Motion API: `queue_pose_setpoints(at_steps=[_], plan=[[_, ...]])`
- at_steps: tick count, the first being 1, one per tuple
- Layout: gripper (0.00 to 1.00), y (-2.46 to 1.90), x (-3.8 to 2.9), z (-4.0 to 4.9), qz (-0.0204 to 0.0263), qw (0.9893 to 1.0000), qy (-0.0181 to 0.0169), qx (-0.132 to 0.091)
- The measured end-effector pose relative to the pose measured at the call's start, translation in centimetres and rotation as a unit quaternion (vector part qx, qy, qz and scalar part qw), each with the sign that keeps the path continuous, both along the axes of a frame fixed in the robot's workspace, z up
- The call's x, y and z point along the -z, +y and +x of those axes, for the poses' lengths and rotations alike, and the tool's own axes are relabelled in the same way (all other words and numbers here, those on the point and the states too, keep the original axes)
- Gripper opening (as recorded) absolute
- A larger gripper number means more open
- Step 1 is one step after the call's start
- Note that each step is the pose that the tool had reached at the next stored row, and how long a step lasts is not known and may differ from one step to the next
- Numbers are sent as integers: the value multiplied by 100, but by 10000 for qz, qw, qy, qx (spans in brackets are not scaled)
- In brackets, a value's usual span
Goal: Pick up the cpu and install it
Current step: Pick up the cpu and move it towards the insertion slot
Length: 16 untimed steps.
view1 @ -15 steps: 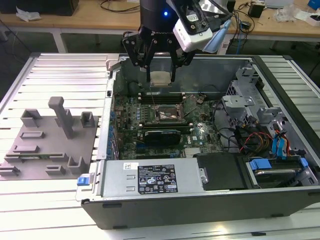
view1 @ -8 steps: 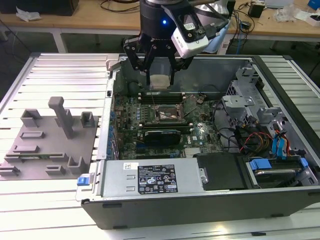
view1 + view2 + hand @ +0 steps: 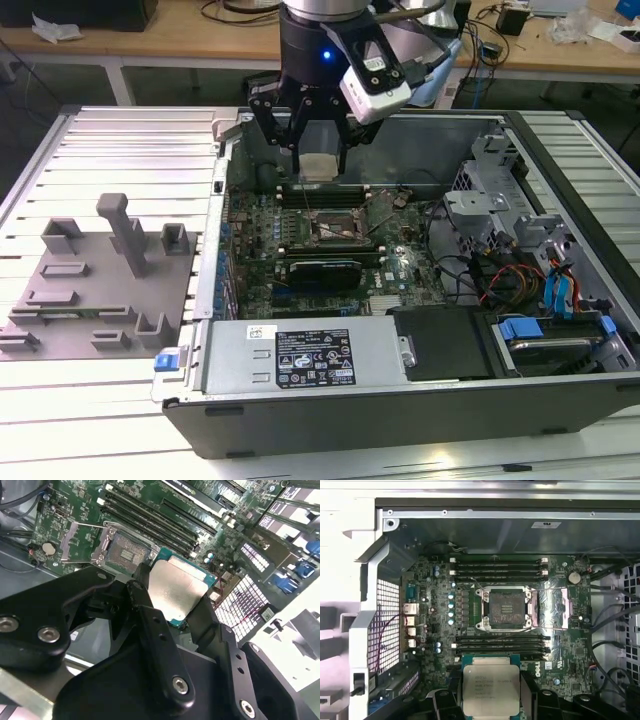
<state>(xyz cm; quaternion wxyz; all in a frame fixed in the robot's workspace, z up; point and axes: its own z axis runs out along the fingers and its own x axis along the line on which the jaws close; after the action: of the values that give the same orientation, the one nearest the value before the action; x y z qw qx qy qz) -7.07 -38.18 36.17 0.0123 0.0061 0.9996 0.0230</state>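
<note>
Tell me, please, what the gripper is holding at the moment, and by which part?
The gripper holds the cpu, its fingers pinching two opposite side edges, above the motherboard.

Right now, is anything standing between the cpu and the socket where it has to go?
Nothing visible does. The fingers hold the cpu above the motherboard, and the socket lies open, its frame swung aside and its contacts bare. Only low memory slots lie on the board between them.
</note>
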Motion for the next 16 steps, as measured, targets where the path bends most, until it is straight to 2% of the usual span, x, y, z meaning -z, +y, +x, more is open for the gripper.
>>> queue_pose_setpoints(at_steps=[4, 14, 16], plan=[[55, 29, 67, 1, 0, 10000, 0, -1], [55, 30, 187, 17, 0, 10000, 0, -1], [55, 30, 237, 35, 0, 10000, 0, 0]])
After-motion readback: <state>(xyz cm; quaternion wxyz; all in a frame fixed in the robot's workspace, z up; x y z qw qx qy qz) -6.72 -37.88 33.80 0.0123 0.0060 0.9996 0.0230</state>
